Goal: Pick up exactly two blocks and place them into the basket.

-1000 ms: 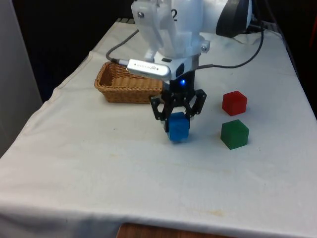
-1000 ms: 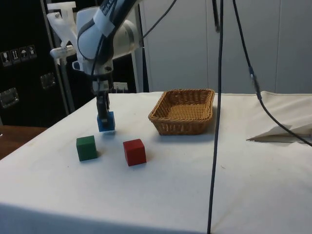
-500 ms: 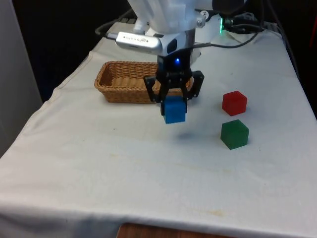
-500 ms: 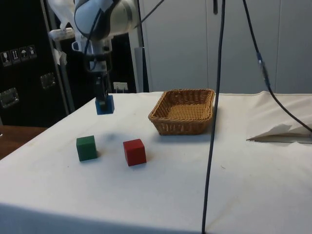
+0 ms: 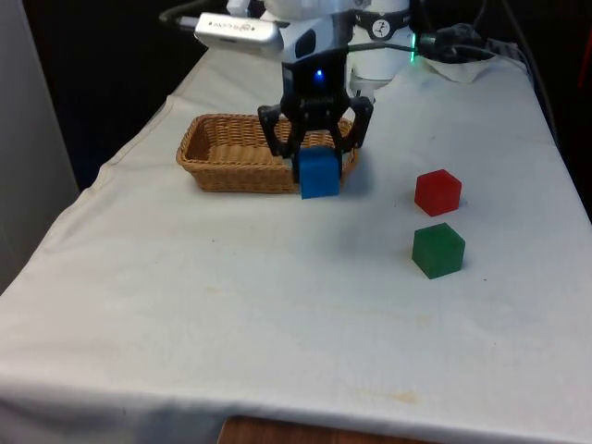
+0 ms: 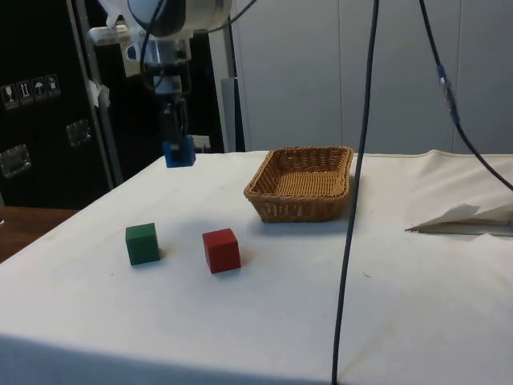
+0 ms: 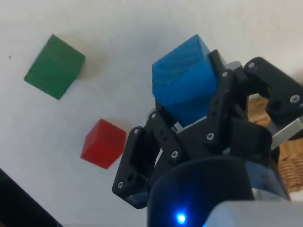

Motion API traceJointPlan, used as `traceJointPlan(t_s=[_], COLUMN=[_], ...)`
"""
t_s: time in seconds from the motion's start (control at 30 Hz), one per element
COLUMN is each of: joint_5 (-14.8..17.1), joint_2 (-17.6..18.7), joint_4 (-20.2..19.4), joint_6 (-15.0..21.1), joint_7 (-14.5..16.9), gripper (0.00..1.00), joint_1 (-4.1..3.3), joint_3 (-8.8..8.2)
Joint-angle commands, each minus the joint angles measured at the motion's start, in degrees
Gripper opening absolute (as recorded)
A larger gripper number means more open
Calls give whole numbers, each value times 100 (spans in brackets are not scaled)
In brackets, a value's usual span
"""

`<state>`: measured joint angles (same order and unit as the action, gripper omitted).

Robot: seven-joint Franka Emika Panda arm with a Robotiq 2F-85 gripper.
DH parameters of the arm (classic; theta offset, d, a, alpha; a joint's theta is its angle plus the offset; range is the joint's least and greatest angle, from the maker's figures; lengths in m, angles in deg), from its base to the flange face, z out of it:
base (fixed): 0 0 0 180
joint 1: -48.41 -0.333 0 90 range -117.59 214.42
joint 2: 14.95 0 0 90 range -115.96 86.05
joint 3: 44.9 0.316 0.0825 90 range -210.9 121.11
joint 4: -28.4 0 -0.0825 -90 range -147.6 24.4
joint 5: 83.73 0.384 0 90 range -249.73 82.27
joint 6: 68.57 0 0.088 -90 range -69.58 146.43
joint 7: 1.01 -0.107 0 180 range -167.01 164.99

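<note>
My gripper (image 5: 317,159) is shut on the blue block (image 5: 319,173), which hangs in the air well above the cloth, just in front of the wicker basket's (image 5: 217,153) near right corner. From the side the blue block (image 6: 178,152) is high above the table, left of the basket (image 6: 304,183). In the wrist view the blue block (image 7: 185,80) sits clamped between the black fingers (image 7: 222,94). The red block (image 5: 437,191) and the green block (image 5: 437,250) rest on the cloth at the front view's right, apart from each other.
Cables (image 6: 353,160) hang down in front of the side view. A crumpled fold of cloth (image 6: 461,218) lies at the side view's right. The table's near edge (image 5: 277,412) runs along the front.
The gripper has lifted the blue block off the cloth and carried it up and towards the basket. The red and green blocks have not moved.
</note>
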<state>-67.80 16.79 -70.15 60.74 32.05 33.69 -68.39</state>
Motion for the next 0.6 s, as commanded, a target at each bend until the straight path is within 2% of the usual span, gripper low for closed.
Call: traceJointPlan(t_s=[0.0,0.23,0.27,0.3,0.5,0.53,0.57], joint_5=[-69,-252,-178,-281,-487,-401,-550], joint_2=[-97,-527,-453,-579,-911,-848,-1003], joint_4=[-103,-533,-453,-590,-945,-871,-1049], joint_6=[29,34,0,40,69,6,80], joint_7=[-23,-23,6,-23,-34,6,-40], gripper=[1,1,1,1,1,1,1], joint_1=[-46,-69,-34,-74,-86,-46,-92], joint_3=[-46,-126,-74,-138,-195,-149,-218])
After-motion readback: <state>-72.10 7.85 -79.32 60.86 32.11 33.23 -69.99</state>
